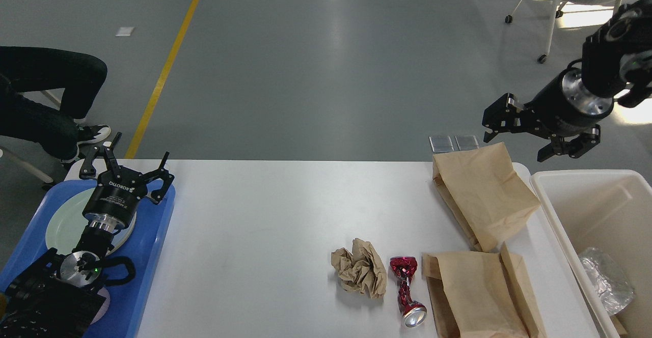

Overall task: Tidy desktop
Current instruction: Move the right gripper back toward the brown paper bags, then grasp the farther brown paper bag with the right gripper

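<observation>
The white desktop [265, 216] carries a crumpled brown paper ball [359, 268], a crushed red can [406, 289] and two brown paper bags, one at the far right [484, 195] and one at the near right [479, 294]. My left gripper [127, 167] hangs open and empty over the blue tray [153, 256] at the left. My right gripper [530, 139] hovers open and empty above the desk's far right corner, just beyond the far bag.
A pale plate [63, 223] lies in the blue tray under my left arm. A cream-white bin [591, 216] at the right holds crumpled foil [606, 277]. A person's legs [46, 99] are at far left, a wheeled chair [575, 2] at far right.
</observation>
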Available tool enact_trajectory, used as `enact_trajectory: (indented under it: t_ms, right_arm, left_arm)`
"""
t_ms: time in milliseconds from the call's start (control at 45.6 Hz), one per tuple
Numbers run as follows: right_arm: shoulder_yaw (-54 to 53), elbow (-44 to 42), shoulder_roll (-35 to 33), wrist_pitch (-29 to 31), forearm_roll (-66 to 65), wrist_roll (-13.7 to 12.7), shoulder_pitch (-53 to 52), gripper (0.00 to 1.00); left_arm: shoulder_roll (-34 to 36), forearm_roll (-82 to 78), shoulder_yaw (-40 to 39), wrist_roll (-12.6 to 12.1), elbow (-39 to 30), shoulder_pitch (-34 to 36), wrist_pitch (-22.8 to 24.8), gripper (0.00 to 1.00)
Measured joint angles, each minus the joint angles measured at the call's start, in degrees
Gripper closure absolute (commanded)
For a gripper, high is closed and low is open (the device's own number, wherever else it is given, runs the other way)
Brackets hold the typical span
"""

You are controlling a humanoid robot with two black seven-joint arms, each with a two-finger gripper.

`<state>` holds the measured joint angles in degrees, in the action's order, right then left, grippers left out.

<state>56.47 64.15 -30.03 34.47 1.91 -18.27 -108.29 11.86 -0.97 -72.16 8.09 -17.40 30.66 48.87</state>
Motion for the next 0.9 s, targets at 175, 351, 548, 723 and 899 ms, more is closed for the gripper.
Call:
enact_trajectory:
  t_ms: [175,351,548,723,899]
  right_arm:
    - [-4.86,-7.69,-0.11,-10.16,1.75,-0.02,18.22,0.0]
    - [-9.68,-12.28,0.35,-20.37,1.84,-0.17,30.51,0.0]
    - [-15.47,-15.35,1.12,-30.71,1.95,-0.12,38.22,0.0]
    - [-20.0,-17.74,1.82,-32.15,1.96,-0.08,41.21,0.0]
    - [-21.42,-18.94,2.56,-33.33,1.91,-0.08,41.69,0.0]
  left_arm:
    - [0.0,0.0,0.0,0.0,0.0,0.0,0.0,0.03]
    - [0.0,0.0,0.0,0.0,0.0,0.0,0.0,0.03]
    - [0.0,0.0,0.0,0.0,0.0,0.0,0.0,0.03]
    - [0.0,0.0,0.0,0.0,0.0,0.0,0.0,0.03]
    - [0.0,0.0,0.0,0.0,0.0,0.0,0.0,0.03]
